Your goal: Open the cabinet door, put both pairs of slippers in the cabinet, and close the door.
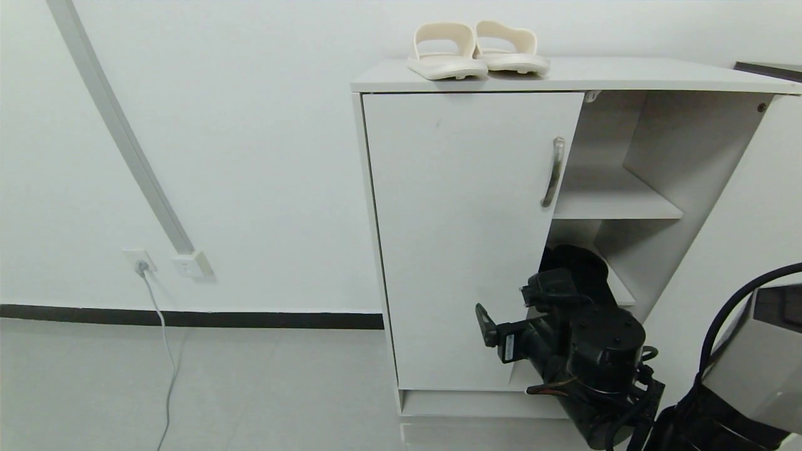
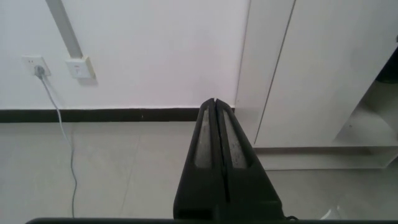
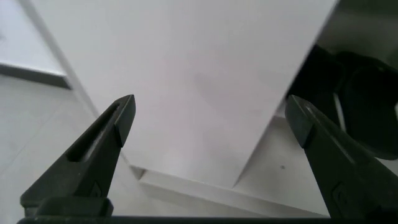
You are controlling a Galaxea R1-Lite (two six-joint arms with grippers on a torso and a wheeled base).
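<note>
A pair of cream slippers (image 1: 477,51) lies on top of the white cabinet (image 1: 658,74). Its left door (image 1: 463,238) is closed, with a metal handle (image 1: 553,170); the right door (image 1: 745,225) stands swung open. A pair of black slippers (image 1: 573,263) rests on the lower shelf inside, and the black slippers (image 3: 354,93) are also seen past the closed door's edge. My right gripper (image 1: 510,307) is open and holds nothing, low in front of the closed door's lower edge, just left of the black slippers. My left gripper (image 2: 214,140) is shut and holds nothing, above the floor left of the cabinet.
The upper shelf (image 1: 611,203) inside the cabinet is bare. A wall socket with a plugged-in grey cable (image 1: 164,351) and a sloping conduit (image 1: 119,125) are on the wall to the left. Tiled floor (image 1: 188,388) lies open left of the cabinet.
</note>
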